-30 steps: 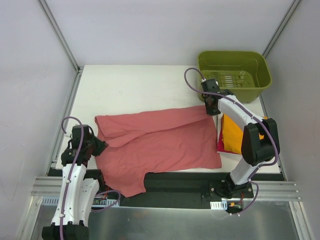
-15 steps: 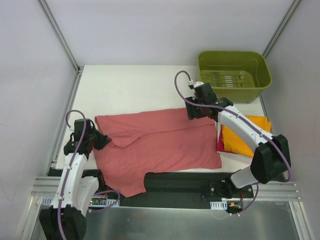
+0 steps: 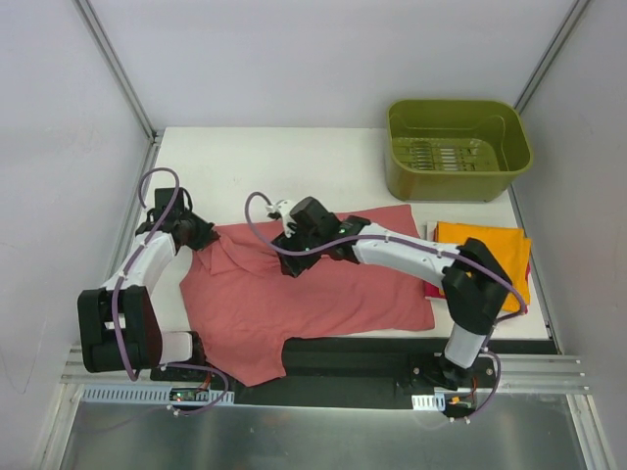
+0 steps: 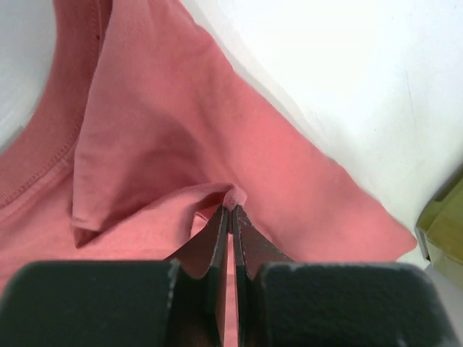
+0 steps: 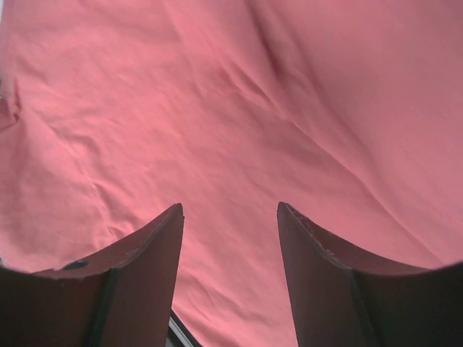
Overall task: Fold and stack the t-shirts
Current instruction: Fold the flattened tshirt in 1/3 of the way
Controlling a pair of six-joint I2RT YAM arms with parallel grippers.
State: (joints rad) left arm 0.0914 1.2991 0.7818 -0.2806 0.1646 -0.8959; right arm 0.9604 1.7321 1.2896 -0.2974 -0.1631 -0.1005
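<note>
Top external: the rumpled salmon t-shirt (image 3: 323, 289) lies across the near half of the table (image 3: 255, 166), long axis left-right, neckline by the left tool (image 3: 203, 235), which is clenched on a fold; the right tool (image 3: 284, 264) is released over the cloth

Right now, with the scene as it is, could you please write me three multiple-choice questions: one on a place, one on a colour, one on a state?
1. Where does the green tub stand?
A) at the far right corner of the table
B) at the near left corner
C) between the two arm bases

2. What colour is the folded t-shirt that lies uppermost at the right edge?
A) blue
B) orange
C) white

3. How do the left arm's jaws stand?
A) wide open in the air
B) shut on the tub's rim
C) shut on a fold of the salmon t-shirt

Answers:
1 A: the top view shows the tub in that corner.
2 B: its visible cloth is bright orange.
3 C: the left wrist view shows the jaws pressed together with a pinch of salmon cloth between them.
</note>
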